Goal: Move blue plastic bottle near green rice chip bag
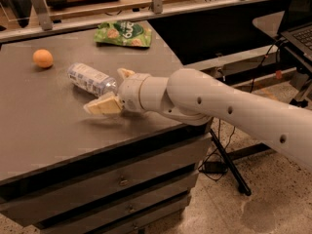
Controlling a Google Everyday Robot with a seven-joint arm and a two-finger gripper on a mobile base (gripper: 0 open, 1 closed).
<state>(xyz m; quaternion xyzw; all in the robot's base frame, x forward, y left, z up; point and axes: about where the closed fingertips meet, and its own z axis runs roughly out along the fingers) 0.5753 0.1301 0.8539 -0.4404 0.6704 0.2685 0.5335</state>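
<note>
The blue plastic bottle (89,79) lies on its side on the grey table (44,126), its cap end pointing right toward my arm. The green rice chip bag (124,34) lies flat at the table's far edge, well beyond the bottle. My gripper (108,92) hovers just over the table at the bottle's cap end. One cream finger (101,106) reaches out in front of the bottle, the other (125,73) shows behind the cap. The jaws stand apart around the cap end and are starting to close on it.
An orange (43,58) sits at the table's left, near the bottle's base. A wooden rail with metal posts (156,1) runs behind the table. Drawers (122,179) are below the tabletop. A laptop on a stand (297,28) is at the right.
</note>
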